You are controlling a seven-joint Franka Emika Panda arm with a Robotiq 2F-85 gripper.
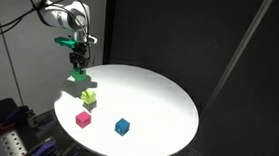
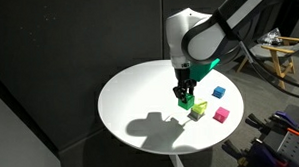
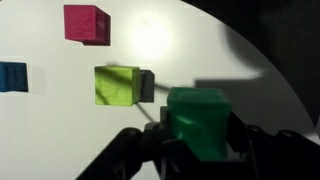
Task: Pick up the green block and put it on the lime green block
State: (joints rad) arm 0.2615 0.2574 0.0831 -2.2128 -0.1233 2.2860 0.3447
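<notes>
On the wrist view my claw [image 3: 200,138] is closed on the green block [image 3: 200,120], a dark finger [image 3: 150,142] pressed against each side. The block fills the lower middle of that picture, and its bottom edge is cut off. Beyond it the lime green block [image 3: 117,85] sits on a grey block, apart from the held cube, with the pink block [image 3: 86,22] farther off and the blue block [image 3: 12,77] clipped by the frame's edge.

Only the exterior views show height. In both, the green block [image 1: 77,75] hangs under the claw [image 1: 78,58] clear of the desk [image 1: 158,100], near the lime green block [image 1: 89,100] but not over it. From the opposite side the claw [image 2: 187,90] leaves the green block [image 2: 190,99] in plain view. There I cannot tell how much gap separates it from the lime green block [image 2: 198,110].
</notes>
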